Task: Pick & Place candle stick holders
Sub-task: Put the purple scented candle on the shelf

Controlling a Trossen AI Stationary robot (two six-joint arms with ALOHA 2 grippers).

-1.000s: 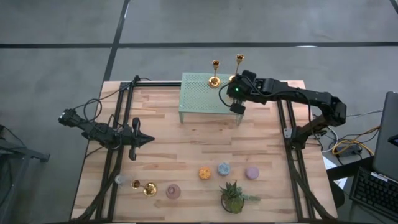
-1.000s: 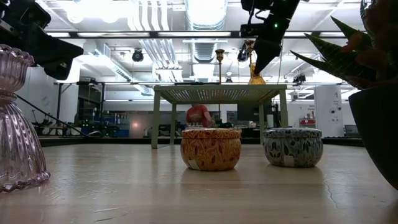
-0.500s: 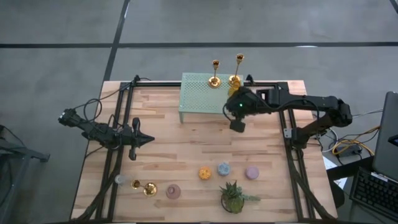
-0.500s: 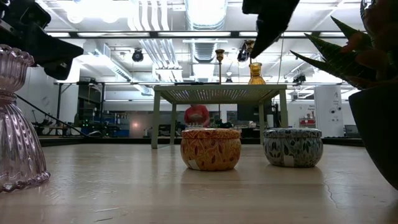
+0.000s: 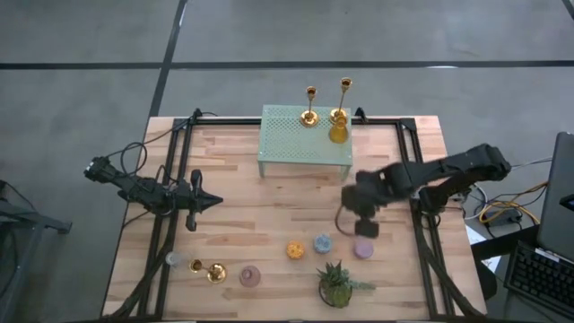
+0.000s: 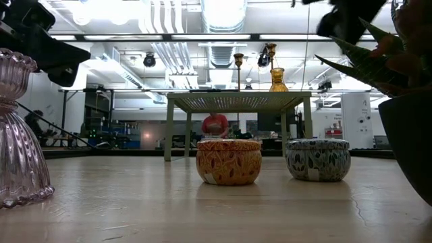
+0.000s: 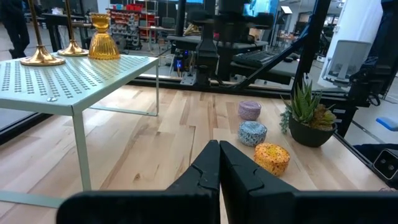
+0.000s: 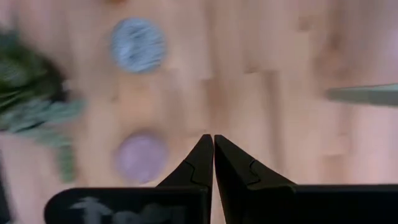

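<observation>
Two gold candle stick holders [image 5: 310,111] stand on the green mesh stand [image 5: 291,139], apparently their destination, as the right gripper [image 5: 366,226], pinched empty, hovers above the purple puck [image 5: 363,249].

The wooden table [image 5: 269,215] has a little green metal stand [image 5: 296,139] with tiny holes at the far side. On the stand are two tall gold candle stick holders [image 5: 310,108] and a short amber holder [image 5: 338,133]. Near the front edge sit an orange tin [image 5: 294,250], a blue tin [image 5: 322,243], a purple tin [image 5: 363,249], a green plant [image 5: 337,284], a pink glass holder [image 5: 249,276] and one more gold candle stick holder [image 5: 213,272] standing upright
</observation>
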